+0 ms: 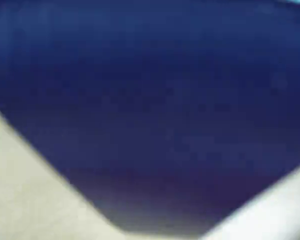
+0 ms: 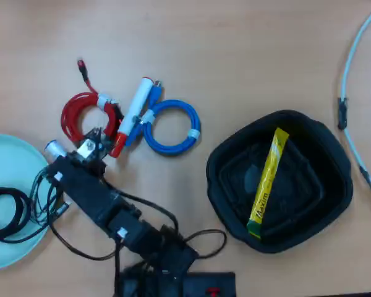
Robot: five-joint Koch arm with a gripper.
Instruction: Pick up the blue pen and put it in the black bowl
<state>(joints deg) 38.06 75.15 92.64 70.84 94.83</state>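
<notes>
1. Blue pen first: only a short white stub with a bluish end (image 2: 53,148) peeks out on the overhead view. It sits right at the rim of the pale teal round plate (image 2: 12,164), tucked against the left side of the arm. The rest of the barrel is covered by the arm.
2. The claw (image 2: 93,142) sits low over the tan wooden counter (image 2: 235,55), just beside that stub. Its tip is close to the red coiled cable (image 2: 80,114) and the red cap end of the white marker with the red cap (image 2: 133,111).
3. Claw opening: I cannot tell. From above, the jaws are lost among the wiring and the wrist hardware, and whether they have hold of anything is not visible.
4. The wrist view is no help: a deep blue blur fills nearly the whole frame, with pale wedges in the two lower corners, too soft to name anything.
5. The white marker lies on a diagonal, bridging the red coil and the blue coiled cable (image 2: 173,129) on its right.
6. The large black rounded-square bowl (image 2: 321,154) stands well apart on the right of the overhead view. A yellow stick packet (image 2: 267,182) lies slanted across its floor.
7. A black looped cable (image 2: 6,213) rests on the teal plate at the left edge.
8. A thin light-blue cable (image 2: 349,74) curves along the right edge of the counter, beyond the bowl.
</notes>
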